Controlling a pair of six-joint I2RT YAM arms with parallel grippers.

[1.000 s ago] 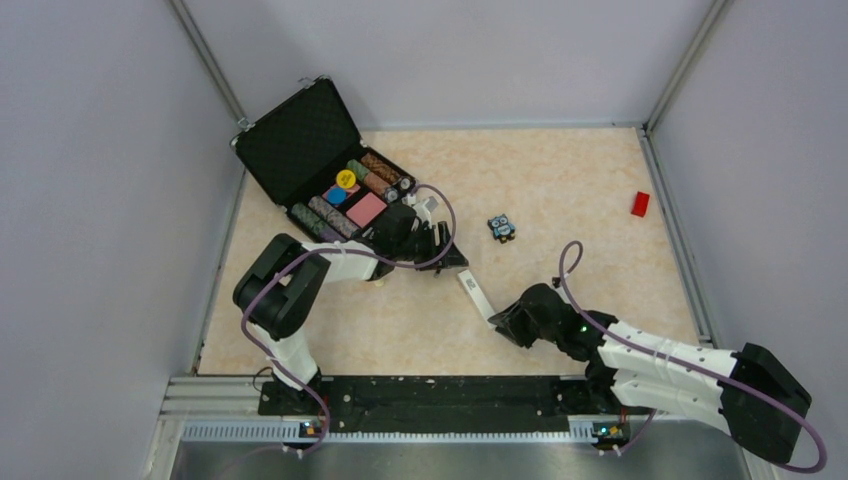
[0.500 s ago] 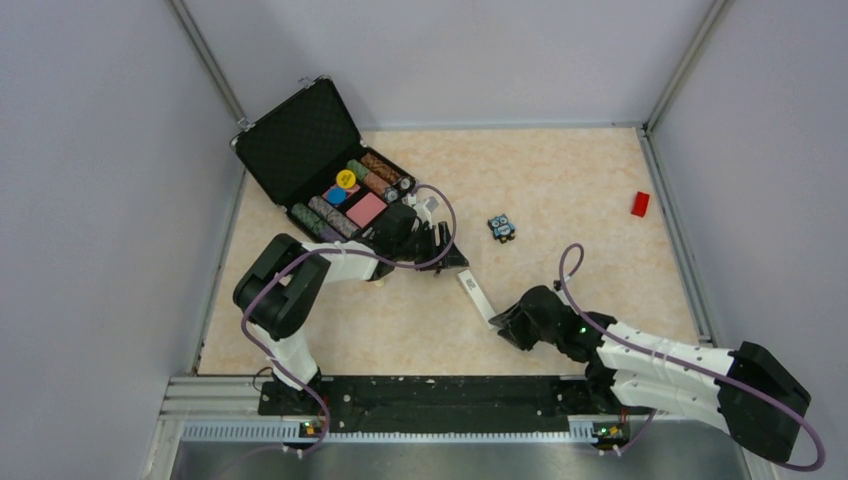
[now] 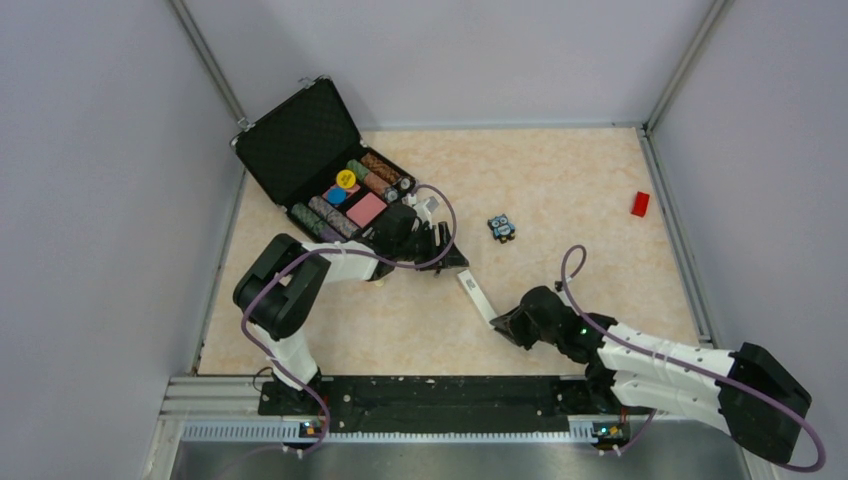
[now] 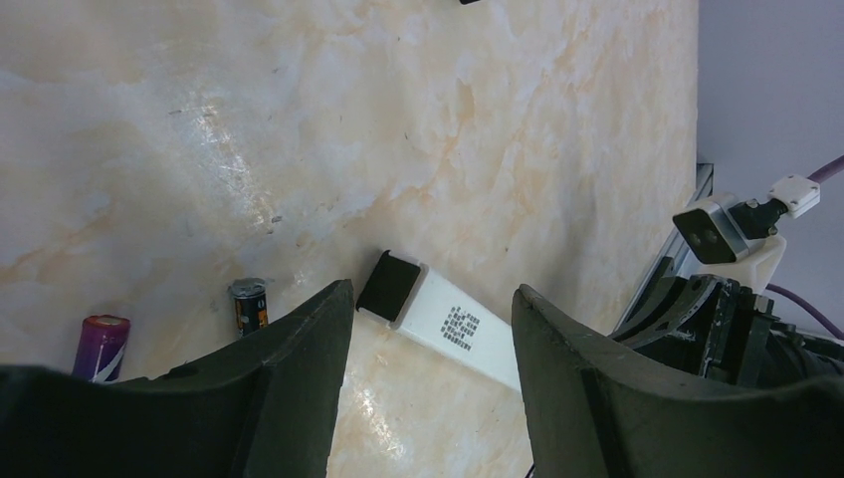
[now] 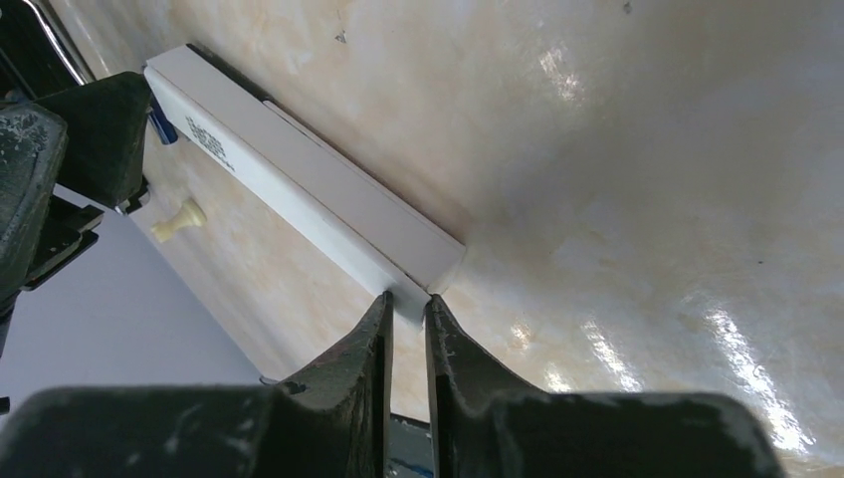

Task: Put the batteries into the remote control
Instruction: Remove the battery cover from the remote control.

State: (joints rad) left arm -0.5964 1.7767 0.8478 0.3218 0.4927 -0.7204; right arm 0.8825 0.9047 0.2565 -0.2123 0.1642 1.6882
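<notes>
White remote control (image 5: 299, 194) in right hand (image 5: 406, 311)

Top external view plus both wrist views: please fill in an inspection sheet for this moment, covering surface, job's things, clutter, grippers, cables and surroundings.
Surface: marbled beige tabletop, no spills seen.
Job's things: white remote control lying flat; a purple battery and a dark battery loose on the table near its dark end.
Clutter: open black case holding poker chips; blue-and-black gadget; red block.
Grippers: left gripper open over the remote's dark end; right gripper pinched on a thin white edge at its other end.
Cables: purple cables looped along both arms.
Surroundings: grey walls, metal frame posts.
</notes>
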